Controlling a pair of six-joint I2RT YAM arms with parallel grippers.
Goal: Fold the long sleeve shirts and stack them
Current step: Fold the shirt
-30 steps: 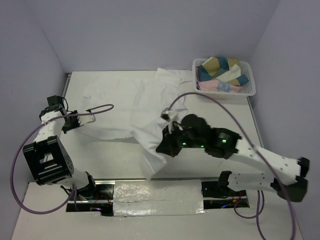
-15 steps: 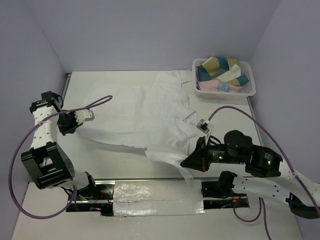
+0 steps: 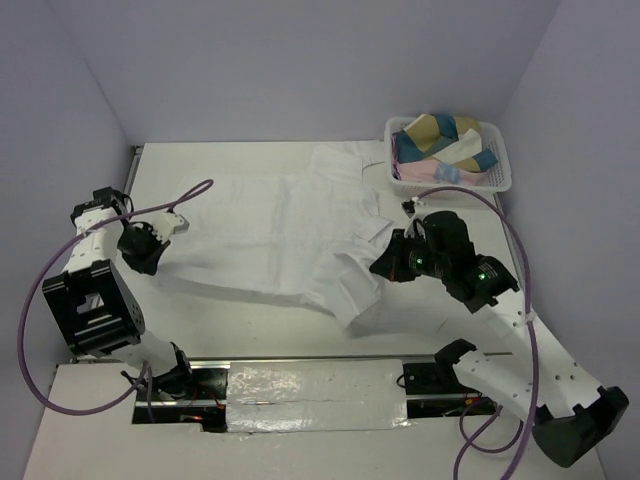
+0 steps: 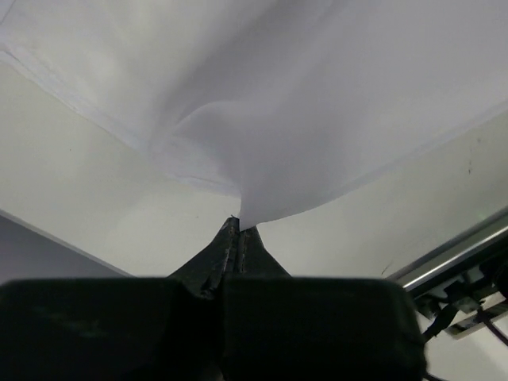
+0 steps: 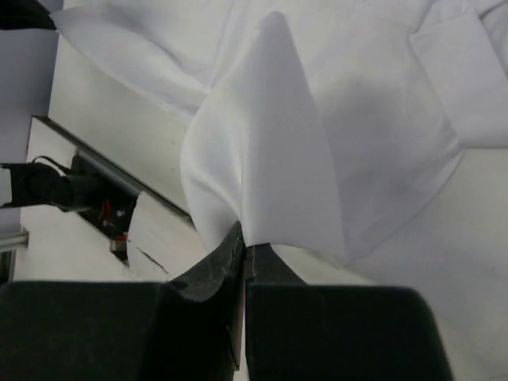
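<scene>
Left side: your left gripper (image 4: 238, 230) has its jaws pressed together on a small pinch of the long sleeve shirt (image 3: 285, 225), taken at the garment's left edge. The cloth runs taut from that pinch out across the table (image 3: 230, 325).

Centre: the shirt lies open and mostly flat over the middle of the table. Its far edge reaches toward the back and a loose flap hangs toward the near edge. No crisp fold line shows anywhere on the body, and I cannot trace the sleeves with confidence among the creases.

Right side: your right gripper (image 5: 244, 244) is likewise closed, holding a peak of cloth from the shirt's right portion. The fabric tents up to the fingertips and drapes away on both sides, so this part appears lifted clear of the surface.

Far right: a white basket (image 3: 450, 187) at the back corner holds coloured cloths (image 3: 440, 135). The shirt's far right corner lies just beside it.

Assessment: the task is at an early stage. One shirt is gripped at two points and is being spread or readied for a first fold. No folded shirt and no stack is visible. All folds and the stacking remain outstanding.
</scene>
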